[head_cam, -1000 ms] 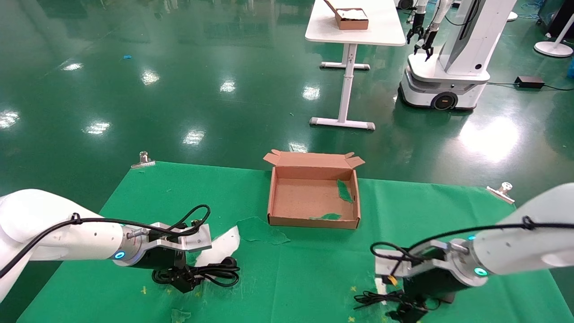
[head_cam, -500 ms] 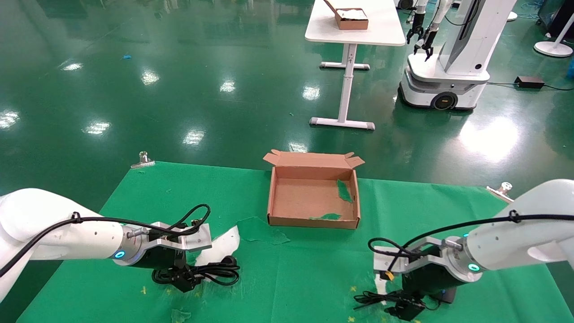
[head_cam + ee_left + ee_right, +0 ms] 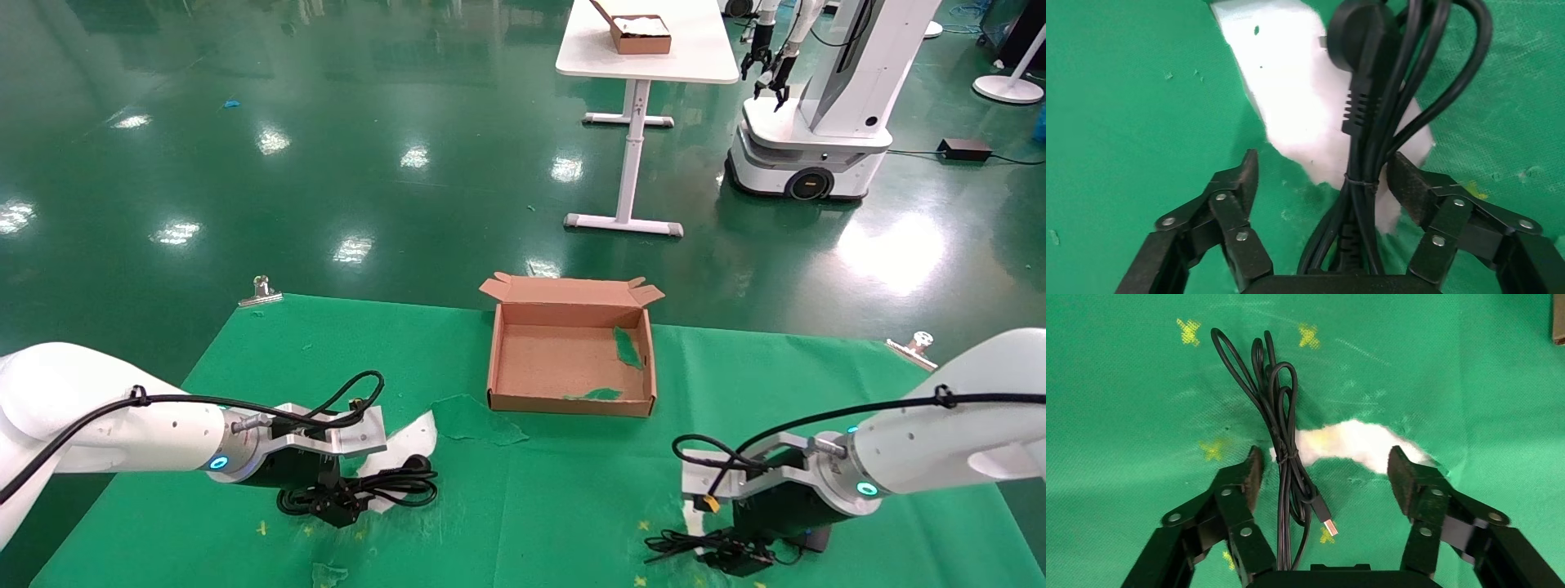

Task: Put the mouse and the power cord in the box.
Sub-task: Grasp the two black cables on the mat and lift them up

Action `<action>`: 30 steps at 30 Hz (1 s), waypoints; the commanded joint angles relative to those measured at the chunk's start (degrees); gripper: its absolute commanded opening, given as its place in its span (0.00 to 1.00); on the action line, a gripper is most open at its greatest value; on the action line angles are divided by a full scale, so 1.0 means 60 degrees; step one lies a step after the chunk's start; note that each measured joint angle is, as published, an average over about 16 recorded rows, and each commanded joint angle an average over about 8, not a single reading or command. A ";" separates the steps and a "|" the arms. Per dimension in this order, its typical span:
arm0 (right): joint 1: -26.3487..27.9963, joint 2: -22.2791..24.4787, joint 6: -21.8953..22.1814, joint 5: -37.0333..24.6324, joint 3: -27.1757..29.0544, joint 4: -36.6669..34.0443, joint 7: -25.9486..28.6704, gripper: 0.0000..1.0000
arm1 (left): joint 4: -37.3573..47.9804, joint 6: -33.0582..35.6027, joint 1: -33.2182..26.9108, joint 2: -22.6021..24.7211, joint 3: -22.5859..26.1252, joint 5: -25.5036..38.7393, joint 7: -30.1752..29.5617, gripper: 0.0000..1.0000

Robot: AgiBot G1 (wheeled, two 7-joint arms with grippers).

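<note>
Between spread left claw (image 3: pixel 1321 180) pads: thick rubbery power cord (image 3: pixel 1370 141); right claw (image 3: pixel 1324 471) spread too.

The box (image 3: pixel 570 356) sits on the cloth (image 3: pixel 531 490) at the middle of the table's far half. The cord (image 3: pixel 384 490) lies near the front left, partly on a bare patch (image 3: pixel 404 445) of table, with the left gripper (image 3: pixel 1321 184) over it, fingers spread on either side of the bundle; the plug (image 3: pixel 1364 37) points away from the gripper. The mouse cable (image 3: pixel 1281 429) lies near the front right, with the right gripper (image 3: pixel 1324 471) over it, fingers apart, the cable nearer one finger. Its USB plug (image 3: pixel 1324 516) lies between the fingers. The mouse (image 3: pixel 809 539) lies right of that gripper. A clip (image 3: pixel 260 291) holds each far corner of the cloth. Behind the table stand a second table (image 3: pixel 645 49) and another robot (image 3: pixel 817 98).
</note>
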 commanded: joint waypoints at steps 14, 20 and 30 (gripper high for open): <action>-0.0029 0.0048 -0.0037 0.0037 0.0016 0.0107 0.0013 0.00 | -0.0018 0.0008 0.0008 -0.0008 0.0000 -0.0003 -0.0006 0.00; -0.0031 0.0051 -0.0033 0.0038 0.0020 0.0114 0.0014 0.00 | -0.0021 0.0012 0.0007 -0.0010 0.0000 -0.0002 -0.0009 0.00; 0.0337 0.0250 -0.0015 0.0082 0.0136 0.0295 -0.0002 0.00 | -0.0215 0.0539 -0.0567 -0.0219 -0.0246 -0.0406 0.0080 0.00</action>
